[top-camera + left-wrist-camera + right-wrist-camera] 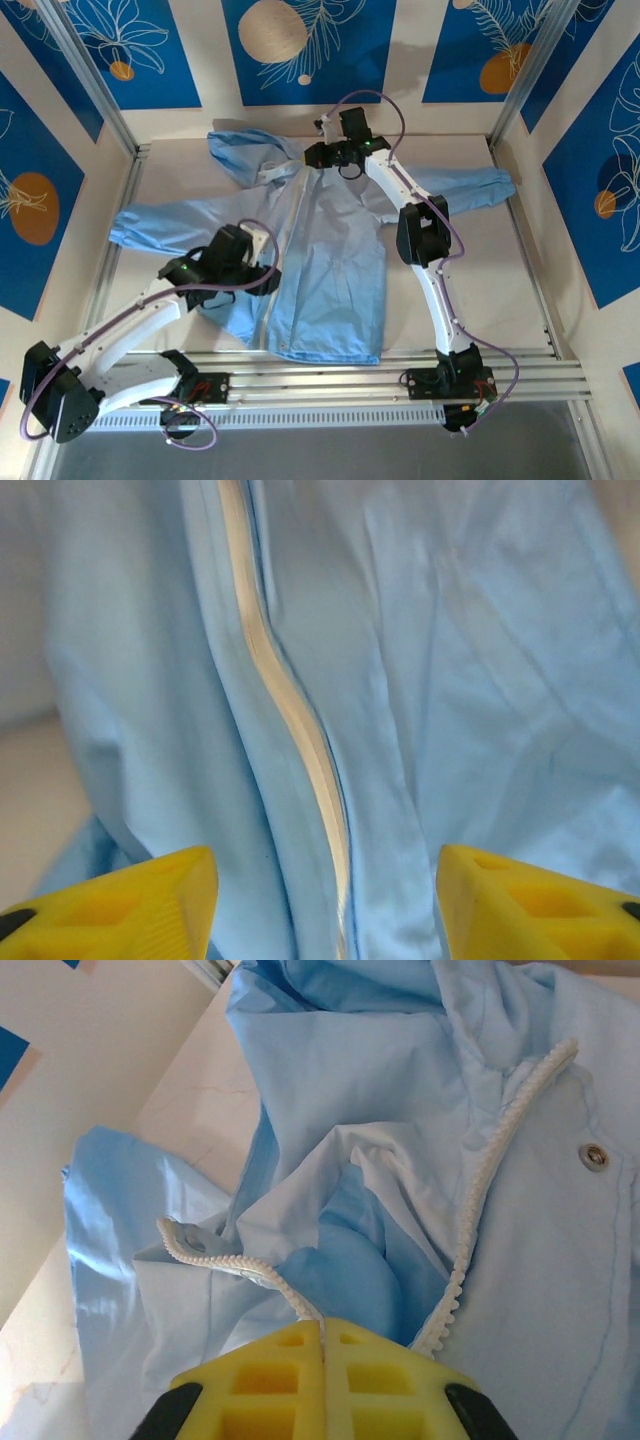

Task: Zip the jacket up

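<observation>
The light-blue thin-fabric hooded jacket (335, 255) lies flat. The right gripper (322, 1360) clamps its whitish toothed zipper (468, 1232) where the halves diverge, to finish closing. The left gripper (325, 905) gapes empty over the joined stretch.

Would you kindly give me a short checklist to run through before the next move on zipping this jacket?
1. Jacket spread out, front up: ok.
2. Right gripper shut on the zipper teeth at the jacket's top end: ok.
3. Left gripper anchoring the lower front: not ok; its jaws stand apart, gripping nothing.
4. Zipper strip lined up within the left gripper's gap: ok.
5. Top rows of teeth joined: not ok; they run apart.
6. Slider position: cannot tell.
</observation>
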Tool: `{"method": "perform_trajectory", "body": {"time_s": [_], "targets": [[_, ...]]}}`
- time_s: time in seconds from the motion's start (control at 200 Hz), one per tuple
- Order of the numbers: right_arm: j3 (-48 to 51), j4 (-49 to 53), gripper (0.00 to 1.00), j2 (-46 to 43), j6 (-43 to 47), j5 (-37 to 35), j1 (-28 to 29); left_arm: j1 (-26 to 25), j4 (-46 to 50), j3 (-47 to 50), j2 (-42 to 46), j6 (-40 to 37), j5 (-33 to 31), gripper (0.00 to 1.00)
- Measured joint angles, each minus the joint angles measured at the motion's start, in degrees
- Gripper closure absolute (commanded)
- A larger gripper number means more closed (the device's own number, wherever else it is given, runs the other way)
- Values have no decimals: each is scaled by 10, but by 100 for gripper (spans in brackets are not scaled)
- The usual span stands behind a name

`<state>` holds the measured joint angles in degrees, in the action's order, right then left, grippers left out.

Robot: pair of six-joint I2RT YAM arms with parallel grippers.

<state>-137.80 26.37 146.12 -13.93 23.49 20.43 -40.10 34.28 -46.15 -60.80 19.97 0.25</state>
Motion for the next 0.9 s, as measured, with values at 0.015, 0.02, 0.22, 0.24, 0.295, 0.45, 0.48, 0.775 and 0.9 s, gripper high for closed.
{"method": "perform_trajectory", "body": {"time_s": [0.015, 0.02, 0.22, 0.24, 0.295, 0.45, 0.48, 0.775, 0.9], "targets": [[-2, 0, 100, 1, 2, -1, -1, -6, 2, 5, -1, 6, -3, 39], [-2, 0, 100, 2, 2, -2, -1, -10, 3, 7, -2, 9, -5, 39], [-6, 4, 100, 10, 15, -10, -14, -66, 11, 64, -38, 67, -46, 36], [-6, 4, 100, 11, 16, -11, -14, -68, 11, 68, -42, 72, -51, 36], [-6, 5, 100, 11, 18, -13, -18, -70, 11, 77, -48, 83, -61, 36], [-6, 7, 100, 11, 22, -20, -23, -71, -10, 103, -58, 105, -78, 56], [-6, 7, 100, 11, 23, -21, -24, -71, -13, 105, -63, 106, -78, 66], [-6, 7, 100, 11, 38, -42, -24, -69, 39, 63, 11, 106, -76, 100], [-6, 7, 100, 11, 45, -58, -24, -64, 78, 14, 70, 106, -79, 100]]}}
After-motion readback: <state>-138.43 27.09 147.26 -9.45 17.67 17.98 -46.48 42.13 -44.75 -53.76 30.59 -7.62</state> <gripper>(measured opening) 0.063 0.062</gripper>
